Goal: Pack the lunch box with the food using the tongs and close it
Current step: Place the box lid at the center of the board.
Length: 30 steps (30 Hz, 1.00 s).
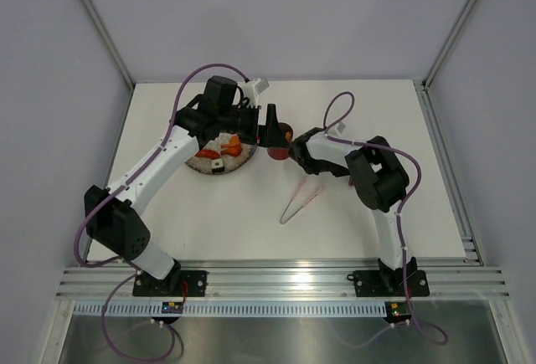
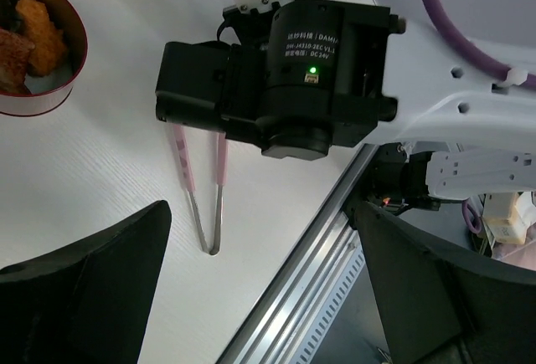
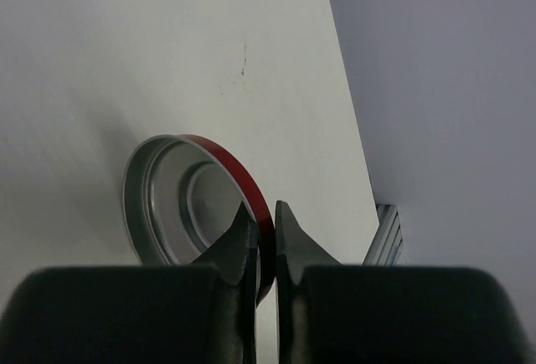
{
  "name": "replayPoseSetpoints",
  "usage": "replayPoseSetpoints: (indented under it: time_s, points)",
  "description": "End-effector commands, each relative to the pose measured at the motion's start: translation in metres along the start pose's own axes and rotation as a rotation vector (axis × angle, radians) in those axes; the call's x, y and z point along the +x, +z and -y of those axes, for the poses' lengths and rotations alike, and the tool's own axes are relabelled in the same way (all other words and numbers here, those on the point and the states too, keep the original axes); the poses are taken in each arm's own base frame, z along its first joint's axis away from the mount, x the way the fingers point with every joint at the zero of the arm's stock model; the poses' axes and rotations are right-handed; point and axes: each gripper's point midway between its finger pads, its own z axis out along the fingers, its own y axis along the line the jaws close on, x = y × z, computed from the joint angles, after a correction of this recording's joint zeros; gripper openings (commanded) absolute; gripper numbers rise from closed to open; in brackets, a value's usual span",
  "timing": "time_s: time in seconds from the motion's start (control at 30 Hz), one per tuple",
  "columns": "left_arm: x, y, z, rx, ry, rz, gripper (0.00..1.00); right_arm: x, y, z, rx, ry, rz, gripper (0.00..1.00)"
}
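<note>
Now the speckled plate [image 1: 203, 166] sits left of centre with orange and white pieces [image 1: 233, 142] on it, and the pink tongs [image 1: 300, 201] lie loose off to its right. Right of the plate stands the red lunch box [image 2: 27, 106], uncovered, orange and brown food [image 2: 42, 33] inside, the left gripper [image 2: 260, 213] spread wide beside it. The right gripper [image 3: 260, 217] pinches the rim of its red lid [image 3: 184, 205], silver underside showing.

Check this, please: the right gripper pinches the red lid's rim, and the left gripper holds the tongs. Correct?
The tongs lie free on the table, the left gripper open: see the top view. The right gripper does pinch the lid at its rim.
</note>
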Motion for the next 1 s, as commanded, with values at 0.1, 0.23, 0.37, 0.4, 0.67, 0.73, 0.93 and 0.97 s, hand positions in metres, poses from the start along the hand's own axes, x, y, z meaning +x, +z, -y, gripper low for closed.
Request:
replayPoseSetpoints:
  time_s: [0.1, 0.23, 0.37, 0.4, 0.67, 0.73, 0.93, 0.97]
  points:
    - [-0.009, -0.02, 0.011, 0.008, 0.045, 0.066, 0.94, -0.011, -0.023, 0.04, 0.092, -0.184, 0.036, 0.0]
    - [-0.007, -0.02, 0.01, 0.01, 0.043, 0.063, 0.94, -0.006, -0.026, 0.021, 0.023, -0.204, 0.004, 0.03]
    - [-0.005, -0.021, 0.009, 0.011, 0.047, 0.063, 0.94, -0.001, -0.029, 0.002, -0.067, -0.267, -0.015, 0.5]
    - [-0.004, -0.021, 0.01, 0.011, 0.048, 0.061, 0.94, 0.0, -0.029, -0.002, -0.083, -0.268, -0.019, 0.56]
    - [-0.004, -0.022, 0.011, 0.016, 0.05, 0.061, 0.94, 0.002, -0.036, -0.022, -0.186, -0.25, -0.036, 0.62]
    - [-0.004, -0.022, 0.011, 0.018, 0.05, 0.06, 0.94, 0.002, -0.038, -0.027, -0.223, -0.23, -0.042, 0.62]
    - [-0.004, -0.021, 0.013, 0.033, 0.046, 0.056, 0.94, -0.009, -0.051, -0.025, -0.322, -0.152, -0.029, 0.63]
    - [-0.003, -0.019, 0.012, 0.033, 0.044, 0.052, 0.94, -0.016, -0.058, -0.018, -0.363, -0.126, -0.012, 0.63]
